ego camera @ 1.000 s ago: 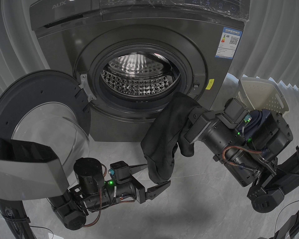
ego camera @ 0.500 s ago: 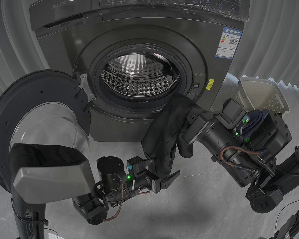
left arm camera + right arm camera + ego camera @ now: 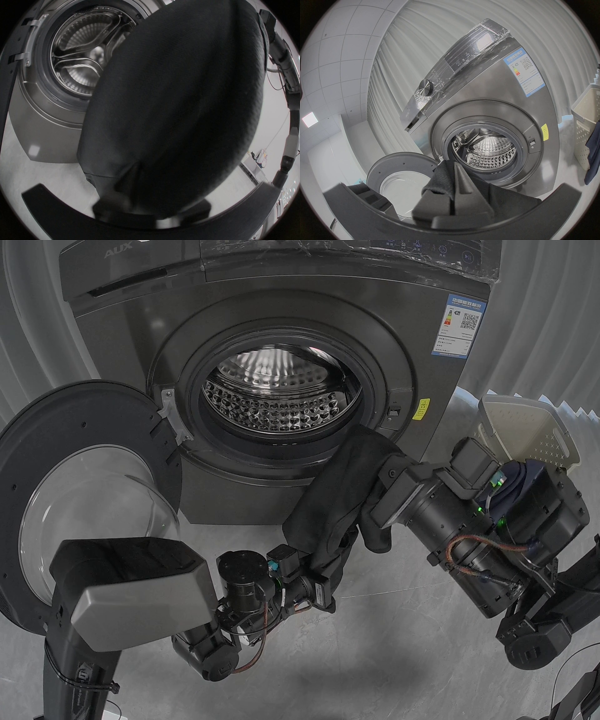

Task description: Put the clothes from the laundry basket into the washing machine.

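One black garment (image 3: 340, 502), pinched in right gripper (image 3: 453, 187), hides whether left gripper (image 3: 322, 593) is closed; slack between them could snag the washing machine (image 3: 387, 334) rim.

Dim, even light; fisheye-warped edges

The left arm (image 3: 250, 596) sits low and extends forward toward the robot's right, wrist angled upward. The left gripper (image 3: 151, 212) has its jaws apart on either side of the lower part of a hanging black garment (image 3: 337, 502). The right arm (image 3: 469, 521) is higher and angled forward-left. The right gripper (image 3: 453, 187) has its jaws closed, pinching the garment's upper part.
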